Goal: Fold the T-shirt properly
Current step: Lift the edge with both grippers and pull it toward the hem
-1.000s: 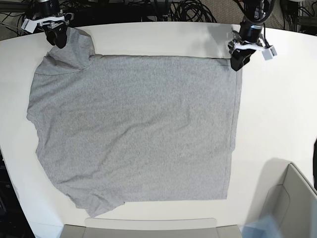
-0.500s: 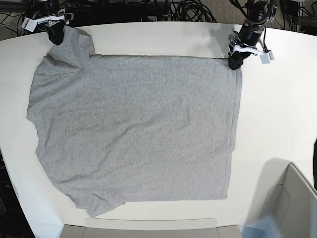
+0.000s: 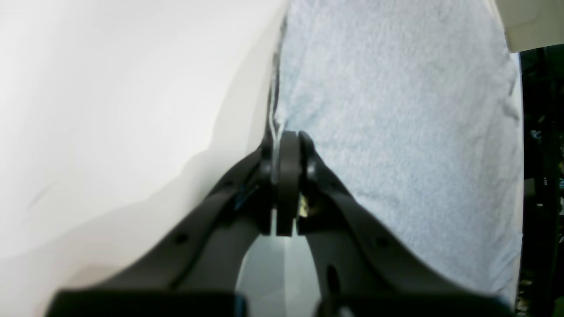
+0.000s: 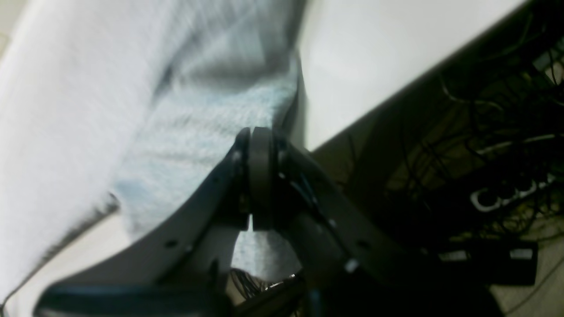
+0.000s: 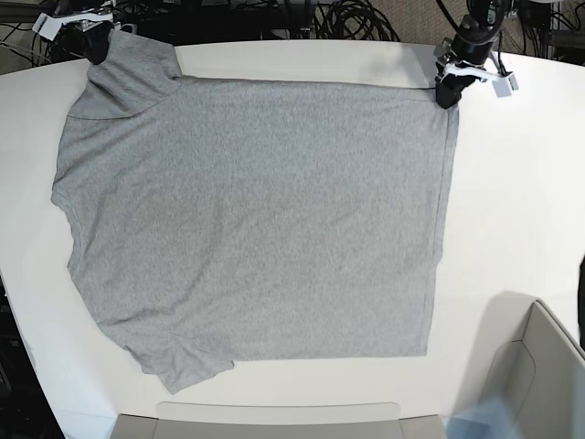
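The heather-grey T-shirt [image 5: 256, 219] lies spread flat on the white table [image 5: 512, 210], plain side up, no lettering showing. My left gripper [image 5: 446, 94] is shut on the shirt's far right hem corner; in the left wrist view [image 3: 286, 141] its jaws pinch the hem edge of the shirt [image 3: 396, 110]. My right gripper [image 5: 97, 53] is shut on the far left sleeve at the table's far edge; in the right wrist view [image 4: 260, 136] the jaws clamp bunched fabric of the shirt [image 4: 110, 110].
A grey bin [image 5: 539, 375] stands at the near right corner and a flat grey tray edge [image 5: 274, 421] lies along the near side. Dark cables [image 5: 356, 18] hang behind the table's far edge.
Both grippers have pulled away toward the far edge, dragging the shirt with them. The top edge now lies straighter and nearer the table's far side.
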